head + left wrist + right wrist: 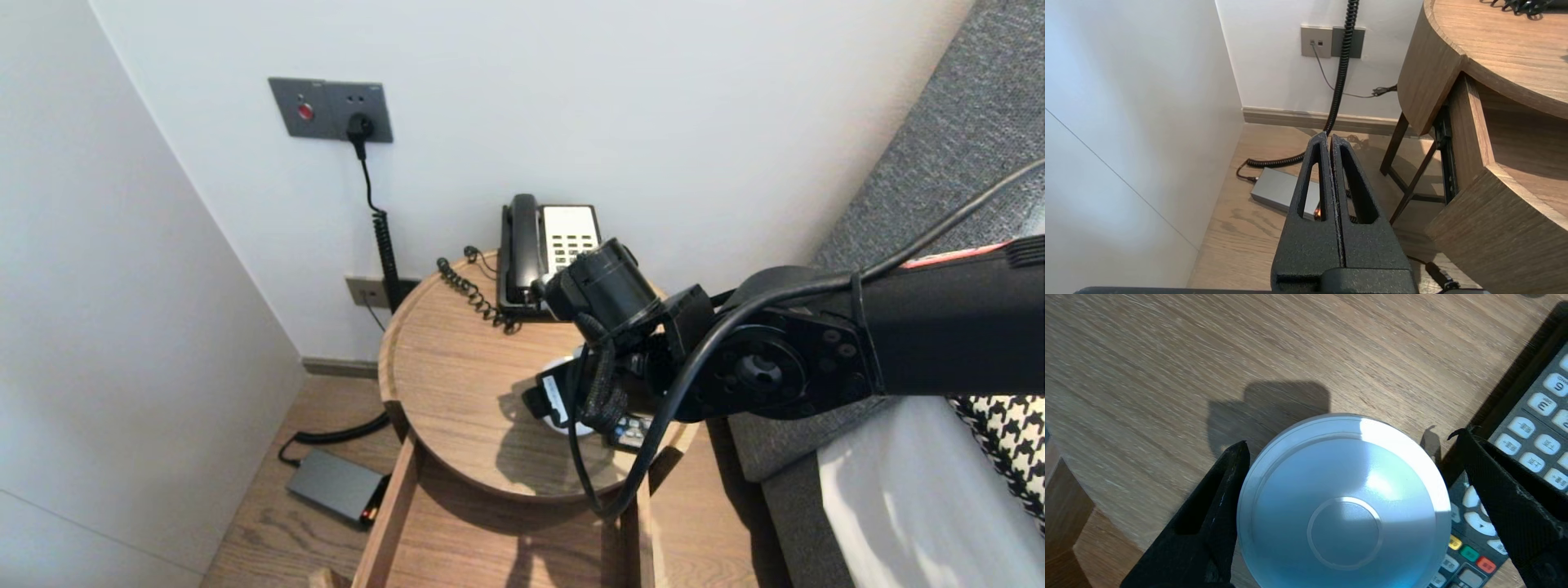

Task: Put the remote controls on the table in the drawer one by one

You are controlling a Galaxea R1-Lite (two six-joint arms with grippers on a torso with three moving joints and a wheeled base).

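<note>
Against white wall (653,98), round wooden table (457,384); right gripper (1349,441) straddles white dome (1343,498).

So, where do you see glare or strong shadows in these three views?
Right wrist view: bright glare on one side of the white round lid, which sits between the fingers of the open right hand, and a dark shadow on the wooden table beside it. Head view: the right arm throws a shadow on the table. Left wrist view: soft light, only faint shadows on the floor.
</note>
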